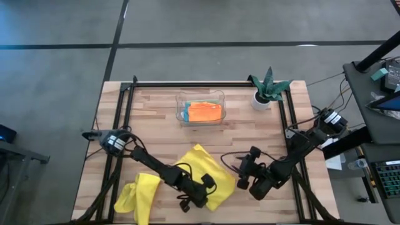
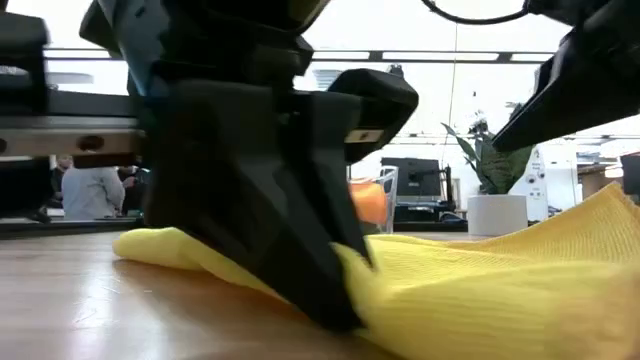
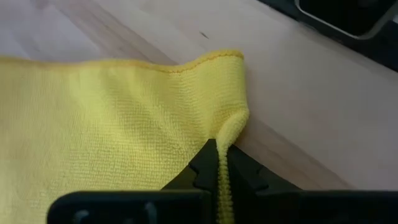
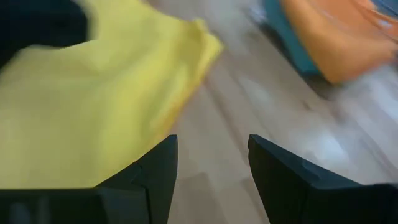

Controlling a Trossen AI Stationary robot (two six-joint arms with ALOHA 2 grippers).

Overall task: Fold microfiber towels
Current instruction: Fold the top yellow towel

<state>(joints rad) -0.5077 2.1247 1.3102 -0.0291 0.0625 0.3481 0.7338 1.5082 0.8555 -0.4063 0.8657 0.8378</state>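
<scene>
Yellow towel (image 3: 112, 118) pinched at its near edge by left end effector (image 3: 219, 163) on wooden desk (image 1: 156, 119), right end effector (image 4: 211, 168) released beside it.

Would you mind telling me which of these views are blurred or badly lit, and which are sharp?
Right wrist view: motion-smeared, the yellow towel and the orange towel soft-edged. Left wrist view: sharp, the towel's weave crisp where the left hand pinches its edge. Low view: backlit by a bright room, so the arm in front is a dark mass. High view: evenly lit, without glare.
</scene>
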